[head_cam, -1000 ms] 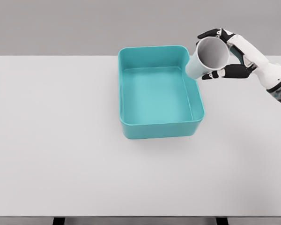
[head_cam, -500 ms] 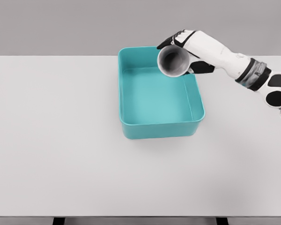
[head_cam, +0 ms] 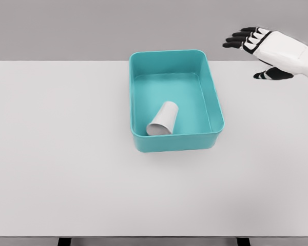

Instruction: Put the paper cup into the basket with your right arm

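- The paper cup (head_cam: 162, 119) lies on its side on the floor of the teal basket (head_cam: 215, 134), in the near half and a little left of the middle; its wide mouth points toward the near wall and its narrower base toward the far end; it seems to rest just short of the near wall, though whether the rim touches that wall cannot be told from this angle.
- The right hand (head_cam: 269, 49) hangs in the air at the upper right, well apart from the basket and clear of the cup; its dark-tipped fingers (head_cam: 239, 38) are spread wide and point leftward, with the thumb held apart below the palm; it grips nothing.
- Only the hand and a short length of white forearm show, running off the right edge; the left arm does not appear anywhere in the head view.
- The basket sits on the white counter (head_cam: 66, 154), its long side running away from the camera, with rounded corners and upright walls; nothing else stands on the counter.
- Judged from how things lie, the placing step is done: the cup is inside the basket and free of the hand; what is left is only the retreat.
- The next move calls for little: the arm need only go back to a rest pose, away from the basket, so that nothing knocks the rim or stirs the light cup; the cup could roll, but the walls would keep it in.
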